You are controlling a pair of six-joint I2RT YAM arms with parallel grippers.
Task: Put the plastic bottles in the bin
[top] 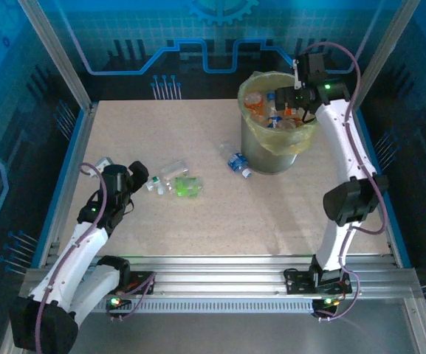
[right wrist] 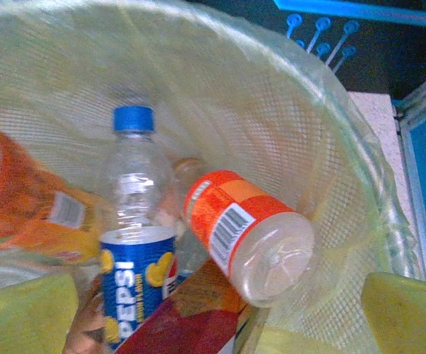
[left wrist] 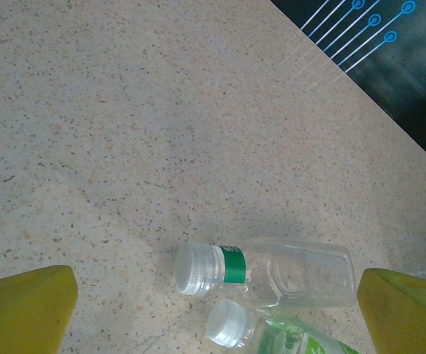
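Currently the right tool (top: 294, 109) gapes empty over the bin (top: 260, 158) at one o'clock; left tool (top: 140, 179), also apart, faces plastic bottles (top: 174, 172).

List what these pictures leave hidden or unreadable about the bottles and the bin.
- Top external: bottles in the bin overlap and the right gripper covers some; count unclear.
- Left wrist: green-labelled bottle cut off by the bottom edge.
- Right wrist: leftmost orange-labelled bottle cut off by the left edge, its label blurred.
- Top external: blue-labelled bottle beside the bin, label too small to read.
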